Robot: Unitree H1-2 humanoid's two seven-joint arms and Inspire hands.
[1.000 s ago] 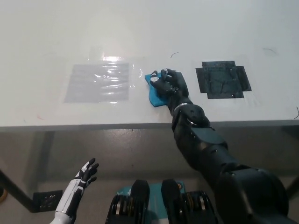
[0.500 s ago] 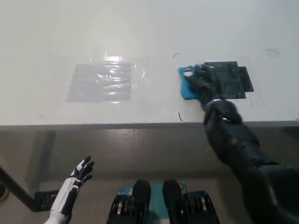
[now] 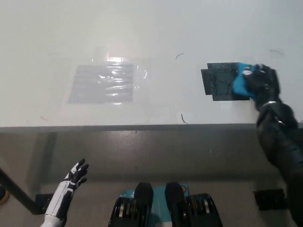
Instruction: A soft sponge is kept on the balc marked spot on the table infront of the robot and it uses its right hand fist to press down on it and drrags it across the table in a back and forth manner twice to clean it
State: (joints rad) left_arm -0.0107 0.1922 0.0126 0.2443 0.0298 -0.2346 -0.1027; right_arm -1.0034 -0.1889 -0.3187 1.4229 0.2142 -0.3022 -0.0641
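A blue sponge [image 3: 239, 84] lies flat on the white table [image 3: 151, 42], over the right part of the black marked spot [image 3: 220, 81]. My black right hand [image 3: 262, 82] rests on the sponge's right side as a closed fist, pressing down on it and hiding part of it. My white left hand [image 3: 75, 174] hangs below the table edge at the lower left, its fingers spread and holding nothing.
A shiny clear taped patch [image 3: 105, 83] sits on the table's left half. Small dark pen marks [image 3: 179, 55] dot the surface. The table's front edge [image 3: 142, 128] runs across the middle of the view, with floor below it.
My right fist has dragged the sponge to the right, from beside the clear patch across to the right side of the black spot. The left hand stays low.
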